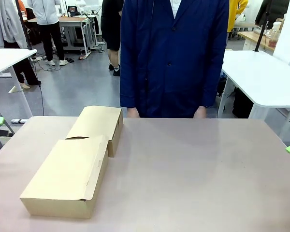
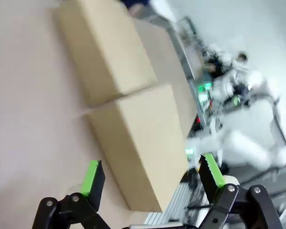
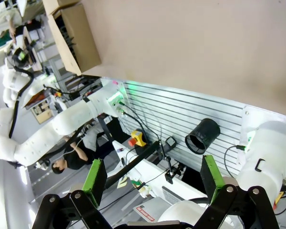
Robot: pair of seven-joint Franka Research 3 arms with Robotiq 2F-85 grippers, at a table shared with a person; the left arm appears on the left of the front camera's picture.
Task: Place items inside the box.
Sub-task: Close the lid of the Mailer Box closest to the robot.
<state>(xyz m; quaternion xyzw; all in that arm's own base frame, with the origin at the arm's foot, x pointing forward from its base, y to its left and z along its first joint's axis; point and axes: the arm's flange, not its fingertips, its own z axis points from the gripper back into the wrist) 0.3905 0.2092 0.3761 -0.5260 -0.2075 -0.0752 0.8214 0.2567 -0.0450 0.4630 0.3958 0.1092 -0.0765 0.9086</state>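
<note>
Lying on the left part of the counter [image 1: 193,169] is a tan cardboard box [image 1: 67,176], its lid closed, with a tuck flap showing at the near right corner. A second cardboard box [image 1: 97,124] of the same colour sits just behind it, touching or nearly touching its far end, and reaches toward the far edge of the counter. Both boxes run at a slant, from near left to far right.

A person in a dark blue coat [image 1: 174,58] stands at the far side of the counter, with one hand [image 1: 132,112] and the other hand [image 1: 199,112] hanging at the edge.

From the left wrist view, the left end effector [image 2: 152,174] has its green-padded fingers spread wide, nothing between them; it hangs above the counter beside the near box, which lies ahead of it together with the farther one. The picture is blurred.

From the right wrist view, the right end effector [image 3: 152,176] is likewise spread wide and empty. It looks past the counter's near edge at a slatted panel [image 3: 181,114] below it and at the other white arm [image 3: 52,129]; the box corner shows at the top left.
</note>
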